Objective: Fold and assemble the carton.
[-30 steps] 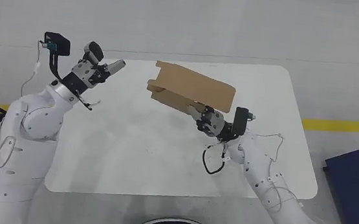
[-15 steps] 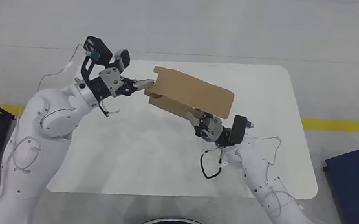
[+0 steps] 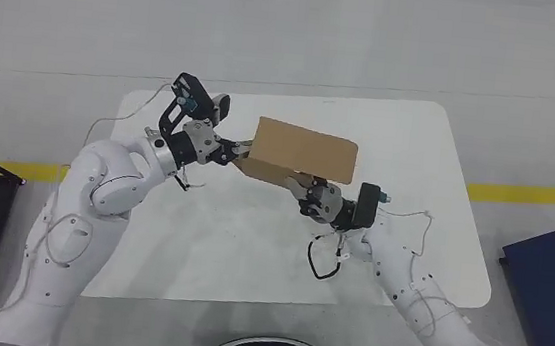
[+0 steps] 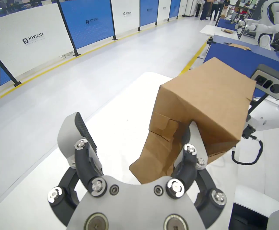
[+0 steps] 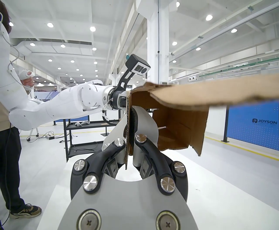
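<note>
The carton [image 3: 305,151] hangs above the table [image 3: 250,251] near the middle of its far edge, one end open; the right gripper [image 5: 130,122] is pinched onto one wall, while the left gripper [image 4: 133,130] gapes wide, an end flap between its jaws

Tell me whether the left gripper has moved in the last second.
Yes. In the top view the left gripper has swung rightward, from the far left corner of the table to the left end of the carton.
</note>
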Robot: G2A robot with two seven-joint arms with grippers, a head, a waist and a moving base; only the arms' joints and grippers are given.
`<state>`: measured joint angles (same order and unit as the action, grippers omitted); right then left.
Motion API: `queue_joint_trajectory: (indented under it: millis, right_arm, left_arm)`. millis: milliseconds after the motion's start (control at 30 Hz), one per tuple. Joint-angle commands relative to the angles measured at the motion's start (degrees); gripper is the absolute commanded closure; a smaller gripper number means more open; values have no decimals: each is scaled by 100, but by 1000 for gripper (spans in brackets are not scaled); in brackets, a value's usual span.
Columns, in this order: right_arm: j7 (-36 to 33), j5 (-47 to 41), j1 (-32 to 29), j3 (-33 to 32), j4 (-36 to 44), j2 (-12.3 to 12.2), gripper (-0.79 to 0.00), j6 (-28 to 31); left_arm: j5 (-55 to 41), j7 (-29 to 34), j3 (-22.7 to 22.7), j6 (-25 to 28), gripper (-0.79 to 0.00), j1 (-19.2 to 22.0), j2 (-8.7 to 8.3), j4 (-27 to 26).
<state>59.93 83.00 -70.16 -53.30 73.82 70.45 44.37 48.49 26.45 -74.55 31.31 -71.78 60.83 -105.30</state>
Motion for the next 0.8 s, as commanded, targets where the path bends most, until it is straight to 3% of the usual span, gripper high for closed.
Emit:
queue_joint_trajectory:
  millis: [0, 433, 767]
  right_arm:
    - [50, 0, 12, 35, 28, -9, 0, -52]
    - [198, -27, -100, 86, 374, -179, 0, -199]
    - [197, -150, -44, 159, 454, -264, 0, -198]
  left_arm:
    - [-12, -24, -34, -37, -785, 16, -3, 12]
    - [26, -325, -579, -153, -785, -66, -65, 155]
    - [-647, -254, -809, 425, -785, -177, -119, 221]
